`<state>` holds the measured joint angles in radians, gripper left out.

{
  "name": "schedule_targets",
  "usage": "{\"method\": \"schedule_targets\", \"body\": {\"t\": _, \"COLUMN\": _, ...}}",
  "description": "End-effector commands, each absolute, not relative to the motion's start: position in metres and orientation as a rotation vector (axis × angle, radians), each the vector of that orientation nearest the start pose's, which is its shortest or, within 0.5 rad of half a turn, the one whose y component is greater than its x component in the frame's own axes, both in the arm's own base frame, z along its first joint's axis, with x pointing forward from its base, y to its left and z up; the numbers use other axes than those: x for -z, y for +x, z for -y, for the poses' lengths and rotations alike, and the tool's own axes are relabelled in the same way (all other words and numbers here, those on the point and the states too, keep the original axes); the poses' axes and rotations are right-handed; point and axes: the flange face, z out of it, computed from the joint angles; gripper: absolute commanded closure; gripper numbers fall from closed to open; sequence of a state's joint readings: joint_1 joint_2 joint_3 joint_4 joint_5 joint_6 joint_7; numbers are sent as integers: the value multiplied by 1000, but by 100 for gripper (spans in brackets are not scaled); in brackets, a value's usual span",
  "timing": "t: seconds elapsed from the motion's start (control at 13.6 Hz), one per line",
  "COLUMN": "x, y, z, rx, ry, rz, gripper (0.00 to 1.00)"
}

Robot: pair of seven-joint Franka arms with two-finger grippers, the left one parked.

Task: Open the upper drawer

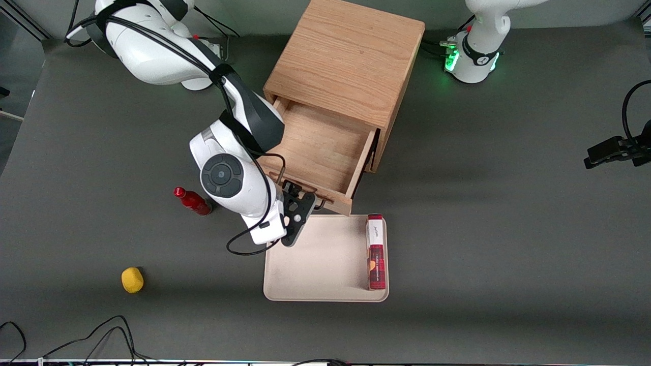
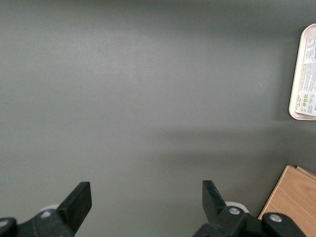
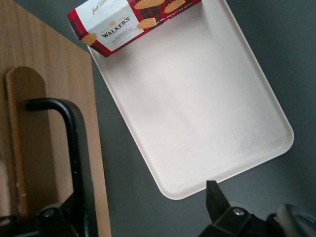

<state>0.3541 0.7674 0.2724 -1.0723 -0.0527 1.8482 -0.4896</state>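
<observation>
The oak cabinet (image 1: 351,56) stands at the middle of the table. Its upper drawer (image 1: 318,152) is pulled well out toward the front camera and its wooden inside shows empty. The lower drawer is hidden beneath it. My right gripper (image 1: 304,197) is at the drawer's front, over the tray's nearest edge. In the right wrist view the drawer front (image 3: 49,98) and its black wire handle (image 3: 74,148) show close up. The gripper (image 3: 143,205) is open: one finger sits by the handle, the other fingertip (image 3: 213,195) stands apart over the table, with nothing clamped.
A beige tray (image 1: 315,274) lies just in front of the open drawer, with a red Walkers shortbread box (image 1: 376,251) along one edge. A red bottle (image 1: 193,202) and a yellow object (image 1: 132,279) lie toward the working arm's end.
</observation>
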Motion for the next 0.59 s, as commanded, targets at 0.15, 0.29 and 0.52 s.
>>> {"method": "schedule_targets", "body": {"t": 0.15, "x": -386, "y": 672, "z": -371, "rx": 60, "ry": -2606, "rz": 1507, "gripper": 0}}
{"method": "schedule_targets", "body": {"t": 0.29, "x": -390, "y": 676, "z": -367, "rx": 79, "ry": -2606, "rz": 1499, "gripper": 0}}
{"method": "schedule_targets", "body": {"t": 0.52, "x": -394, "y": 682, "z": -364, "rx": 106, "ry": -2611, "rz": 1479, "gripper": 0}}
